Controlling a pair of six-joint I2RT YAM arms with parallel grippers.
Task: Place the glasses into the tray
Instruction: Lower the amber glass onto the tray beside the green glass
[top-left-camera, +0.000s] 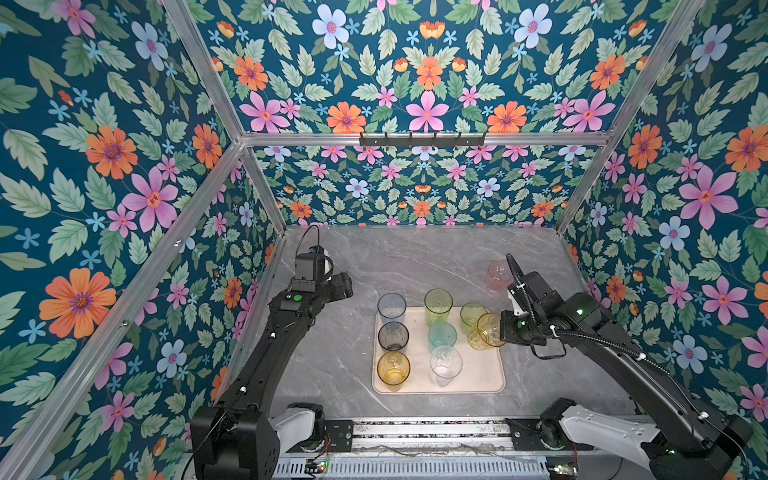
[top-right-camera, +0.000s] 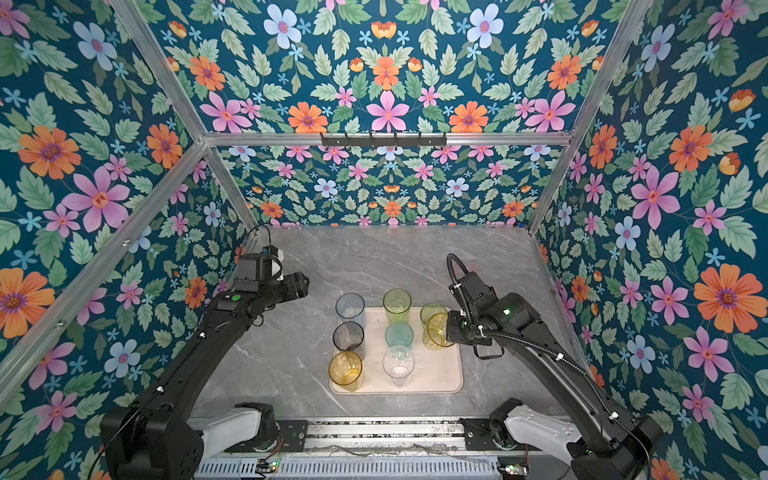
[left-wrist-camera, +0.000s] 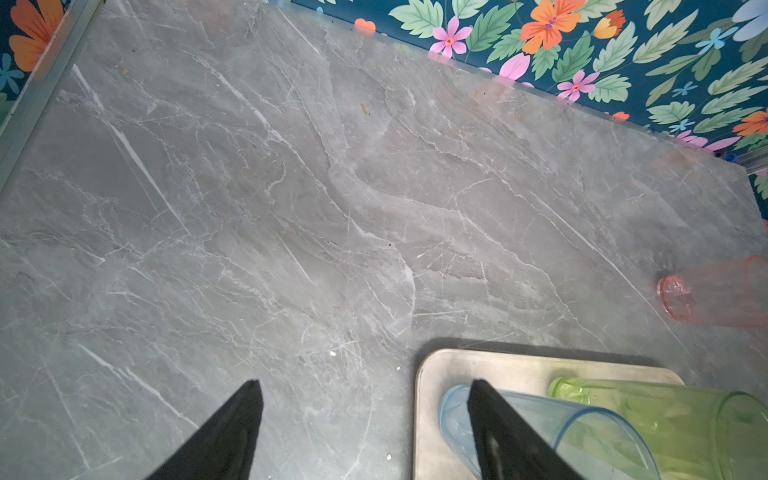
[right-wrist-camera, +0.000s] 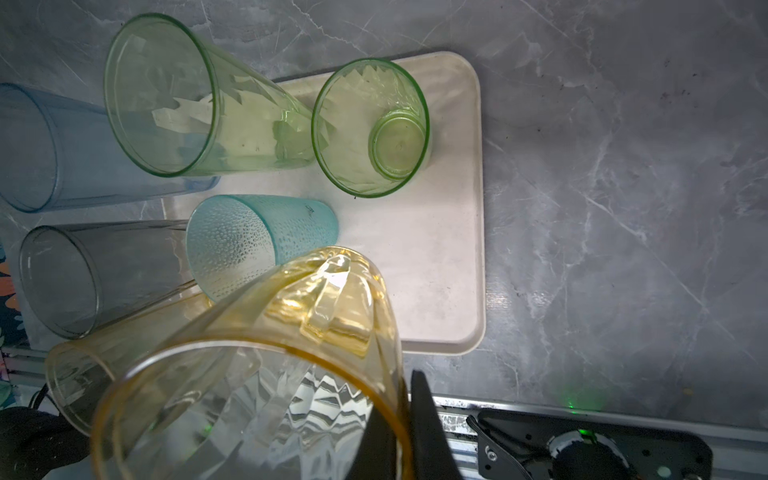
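Right wrist view showed the right tool (right-wrist-camera: 397, 424) clenched on the yellow tumbler (right-wrist-camera: 266, 345) at its rim. It looked light, stiff, slippery.

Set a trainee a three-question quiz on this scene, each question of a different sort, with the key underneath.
1. True or false: the left gripper is closed on a glass.
2. Which colour of glass stands on the table, outside the tray? A. teal B. pink C. clear
3. Fill in: the right gripper is shut on the rim of the ___ glass.

Key
1. False: its jaws stand open and hold nothing.
2. B: the pink glass stands behind the tray, near the right arm.
3. Yellow: the yellow glass is held tilted over the tray's right side.
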